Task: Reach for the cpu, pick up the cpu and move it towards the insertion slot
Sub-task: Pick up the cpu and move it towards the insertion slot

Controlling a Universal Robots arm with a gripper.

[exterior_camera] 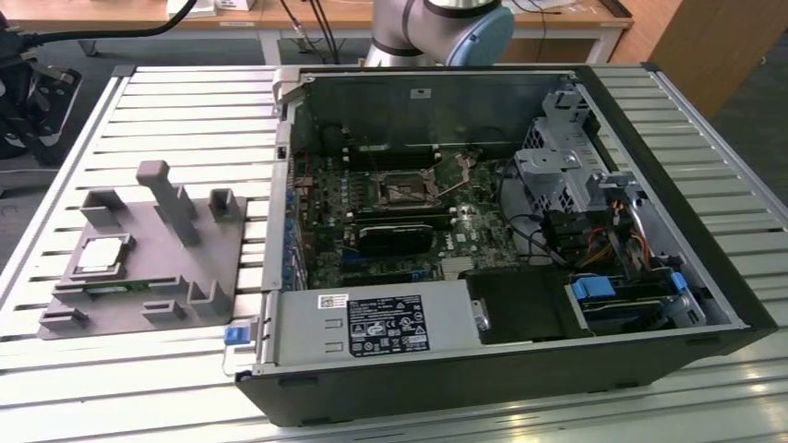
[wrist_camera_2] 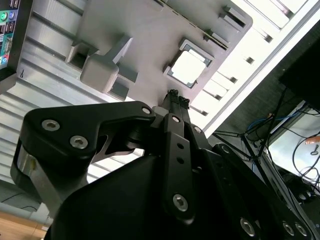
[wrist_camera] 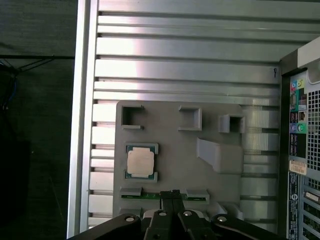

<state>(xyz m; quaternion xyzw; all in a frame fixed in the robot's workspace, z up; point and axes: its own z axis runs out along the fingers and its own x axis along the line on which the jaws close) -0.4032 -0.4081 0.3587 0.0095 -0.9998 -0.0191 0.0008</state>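
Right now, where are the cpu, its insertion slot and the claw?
cpu (wrist_camera: 141,162), first wrist view, middle of its metal top.
insertion slot (exterior_camera: 405,189), exterior view, centre of the dark socket.
claw (wrist_camera: 173,193), first wrist view, midway between its fingertips.

My three cameras
Exterior looks down on case (exterior_camera: 493,383) and fixture (exterior_camera: 154,268); both wrist views share the fixture from above.

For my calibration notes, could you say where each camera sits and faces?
Exterior view: off the arm, high, looking down on case and cpu; arm behind.
First wrist view: on the arm, looking past the pincer down at the cpu.
Second wrist view: on the arm, along the pincer towards the cpu.
All share the cpu.
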